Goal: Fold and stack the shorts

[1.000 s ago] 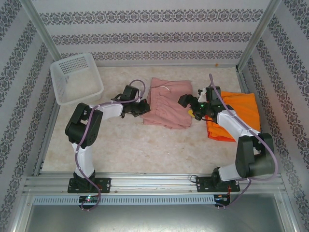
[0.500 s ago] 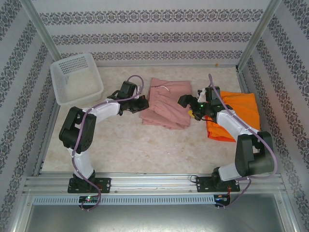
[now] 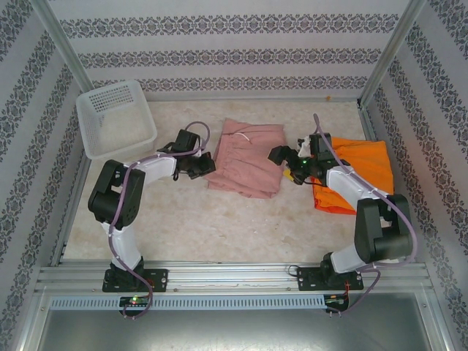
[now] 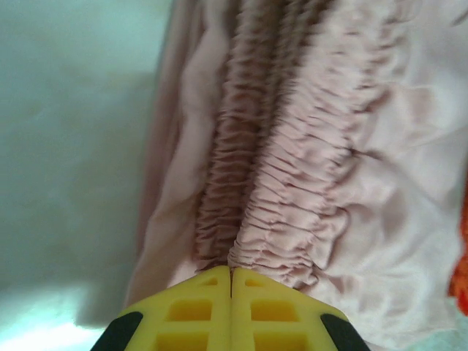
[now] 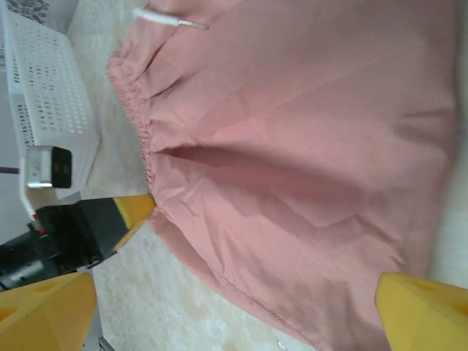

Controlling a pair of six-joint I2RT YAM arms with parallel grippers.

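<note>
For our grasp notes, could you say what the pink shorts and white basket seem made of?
The pink shorts: soft matte cloth, perhaps cotton; it creases and gathers at the waistband. The white basket: likely rigid smooth plastic, with moulded holes.

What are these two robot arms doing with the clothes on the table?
They are folding shorts. The left gripper is pinched shut on the gathered waistband of the pink shorts, which lie partly folded in the middle of the table. The right gripper hovers open at the opposite side of those shorts, holding nothing. Orange shorts lie folded at the right, and a white basket sits in the far left corner.
</note>
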